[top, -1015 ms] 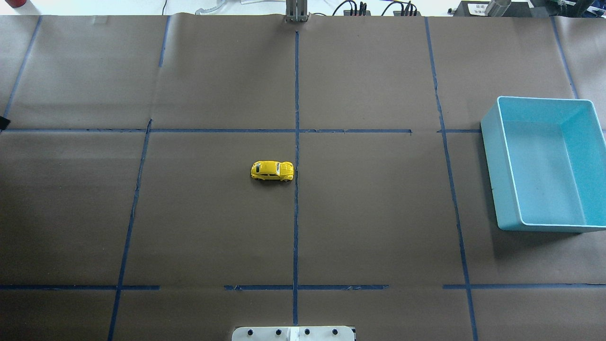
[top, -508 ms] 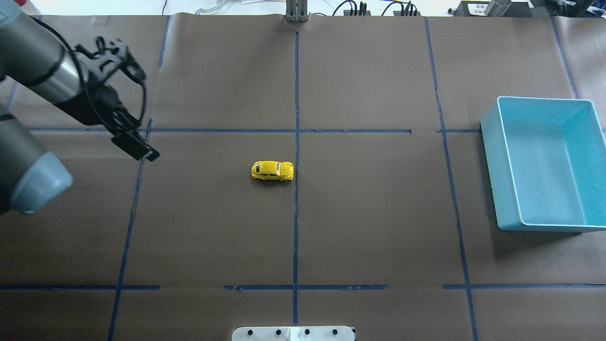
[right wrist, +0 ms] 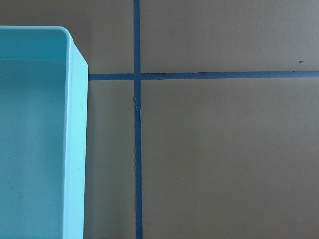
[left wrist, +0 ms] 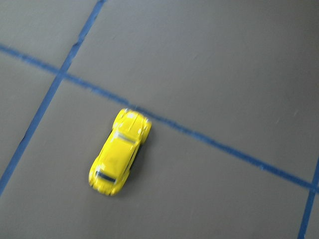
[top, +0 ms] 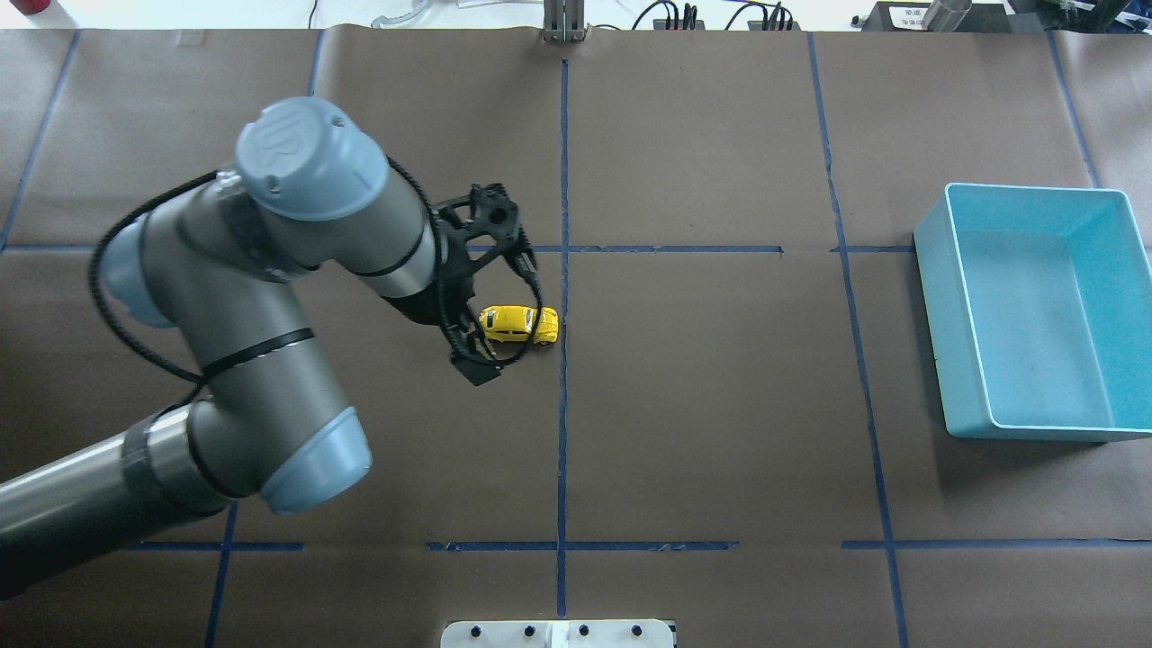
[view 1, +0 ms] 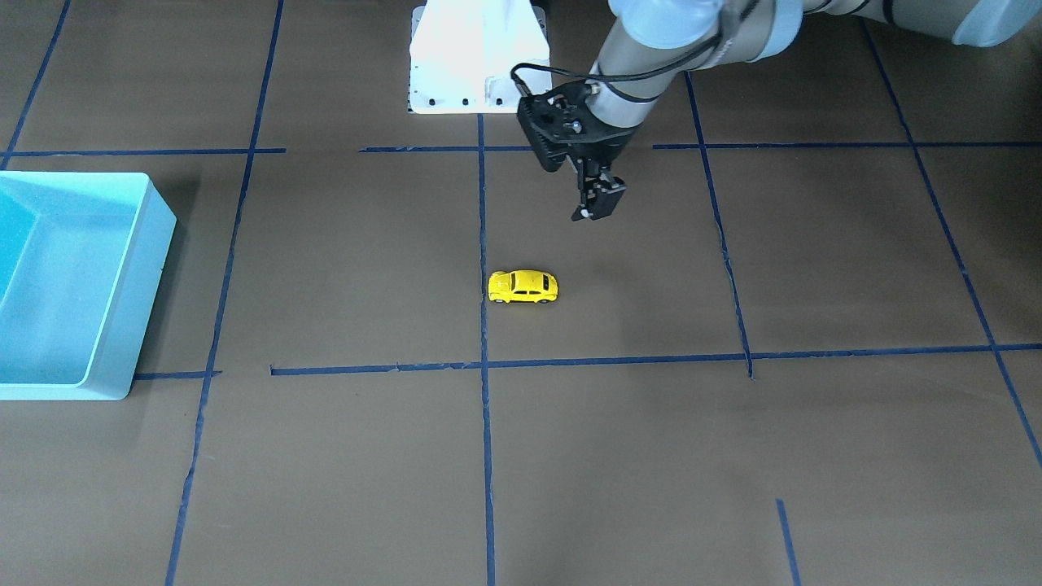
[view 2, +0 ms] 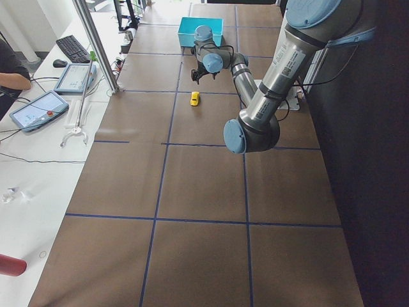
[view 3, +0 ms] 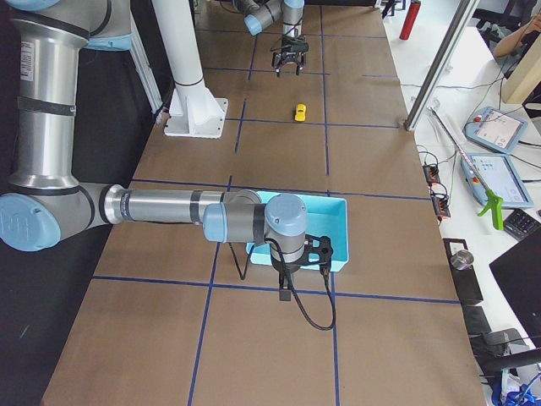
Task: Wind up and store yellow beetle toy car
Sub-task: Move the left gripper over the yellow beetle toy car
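Note:
The yellow beetle toy car (top: 519, 324) stands on its wheels at the table's middle, beside a blue tape line; it also shows as the car (view 1: 523, 286) and the car (left wrist: 119, 152). My left gripper (top: 475, 364) hovers above the table just left of the car without touching it, and its fingers look open and empty. In the front view the left gripper (view 1: 597, 207) hangs a short way toward the robot's base from the car. My right gripper (view 3: 286, 296) shows only in the right side view, near the light blue bin (view 3: 338, 245); I cannot tell whether it is open.
The light blue bin (top: 940, 315) sits at the table's right edge with nothing in it; the right wrist view shows one corner of the bin (right wrist: 75, 149). The white robot base (view 1: 476, 57) stands at the table's near edge. Blue tape lines divide the brown table cover.
My left arm has swept in from the left edge to the table's middle and now hangs beside the car. The car and the bin have not moved.

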{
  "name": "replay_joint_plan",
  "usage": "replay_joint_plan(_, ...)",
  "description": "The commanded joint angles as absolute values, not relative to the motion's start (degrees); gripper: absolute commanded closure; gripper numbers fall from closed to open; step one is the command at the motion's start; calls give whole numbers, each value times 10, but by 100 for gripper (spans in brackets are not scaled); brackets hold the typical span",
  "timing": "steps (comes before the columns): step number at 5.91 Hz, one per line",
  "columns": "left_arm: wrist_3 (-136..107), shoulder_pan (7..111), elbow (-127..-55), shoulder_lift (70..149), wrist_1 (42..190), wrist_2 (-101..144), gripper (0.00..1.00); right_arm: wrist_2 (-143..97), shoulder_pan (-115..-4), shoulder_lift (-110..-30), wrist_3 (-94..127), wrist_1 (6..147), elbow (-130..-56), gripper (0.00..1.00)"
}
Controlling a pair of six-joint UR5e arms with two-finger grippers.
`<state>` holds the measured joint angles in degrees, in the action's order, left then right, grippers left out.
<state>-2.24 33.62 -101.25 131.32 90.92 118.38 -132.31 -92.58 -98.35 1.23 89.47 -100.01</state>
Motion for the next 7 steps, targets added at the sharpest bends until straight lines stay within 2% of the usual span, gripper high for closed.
replay_joint_plan(1,-18,311,-867,1455,894,1174,0,-1325,-926,-984,12,895,-1000,0)
replay_joint_plan(2,-12,299,-831,1495,831,1173,0,-1325,-926,-984,12,895,-1000,0)
replay_joint_plan(3,34,299,-828,1509,795,1170,0,-1325,-926,-984,12,895,-999,0)
replay_joint_plan(7,291,280,-818,1506,741,1038,0,-1325,-926,-985,12,895,-1000,0)
